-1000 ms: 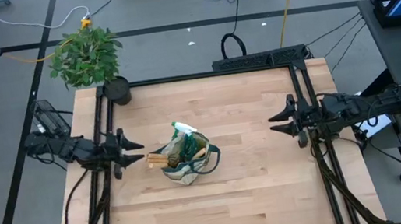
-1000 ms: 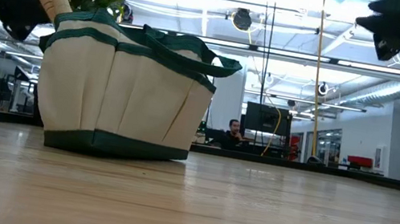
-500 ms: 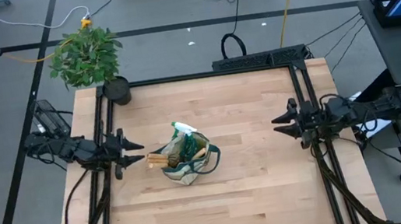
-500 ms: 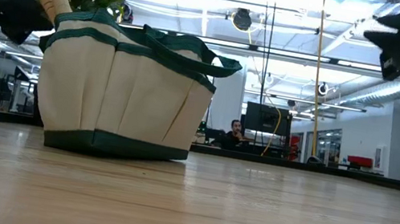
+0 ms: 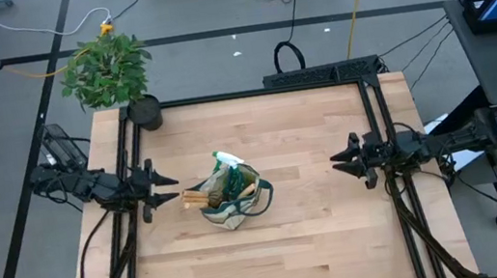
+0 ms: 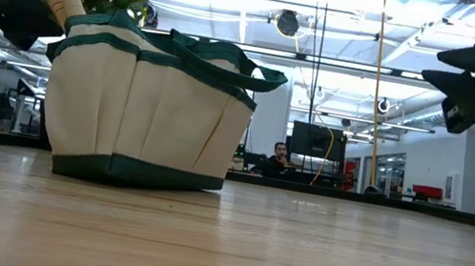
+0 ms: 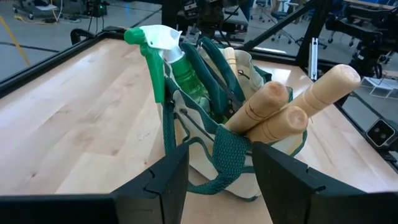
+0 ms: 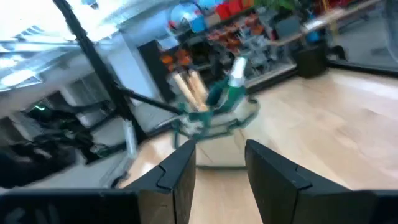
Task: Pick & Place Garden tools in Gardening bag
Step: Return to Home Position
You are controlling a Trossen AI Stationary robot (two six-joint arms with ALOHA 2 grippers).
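Note:
The beige gardening bag (image 5: 233, 204) with green trim stands on its base at the table's middle. It also shows in the low view (image 6: 145, 108). A green spray bottle (image 7: 165, 53) with a white trigger and several wooden tool handles (image 7: 292, 106) stick out of its top. My left gripper (image 5: 173, 189) hovers open and empty just left of the bag, its fingers pointing at it. My right gripper (image 5: 338, 162) hovers open and empty over the table's right part, well apart from the bag. It shows high in the low view (image 6: 453, 87).
A potted green plant (image 5: 107, 69) in a black pot (image 5: 144, 113) stands at the table's far left corner. Black frame rails (image 5: 373, 121) run along the table's edges. Bare wood lies to the near side and to the right of the bag.
My right gripper has come down toward the table and shifted a little toward the left, staying open. The bag and its tools have stayed where they were.

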